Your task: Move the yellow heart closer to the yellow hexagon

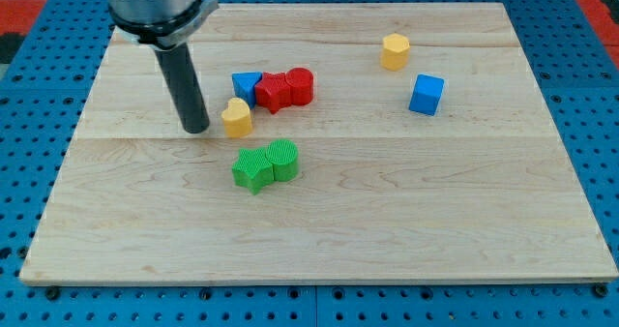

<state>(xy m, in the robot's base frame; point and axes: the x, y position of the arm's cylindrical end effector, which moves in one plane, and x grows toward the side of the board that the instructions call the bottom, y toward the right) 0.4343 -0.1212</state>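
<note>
1. My tip (196,130) is resting on the wooden board (319,240), toward the view's upper left. The end effector is a plain dark rod with nothing to open or close, and it is clamping on nothing.
2. The yellow heart (237,118) is sitting just to the view's right of my tip, very near it. Whether the two are touching I cannot tell; a thin strip of wood seems to be showing between them.
3. A little further to the view's right and slightly toward the view's top, the blue triangle (247,83) is standing just above the heart.
4. Touching the triangle's right side, a red star-like block (272,92) is lying, and a red cylinder (301,85) is pressing against that one, so the three are forming a short row.
5. Toward the view's bottom right of my tip, a green star-like block (252,168) is sitting, with a green cylinder (283,159) touching it on its right. The pair is lying below the heart, apart from it.
6. Well away to the view's right of my tip, the blue cube (427,94) is standing alone.
7. The yellow hexagon (395,51) is sitting far to the view's upper right of my tip, near the cube, well apart from the heart, with the red blocks lying roughly between.
</note>
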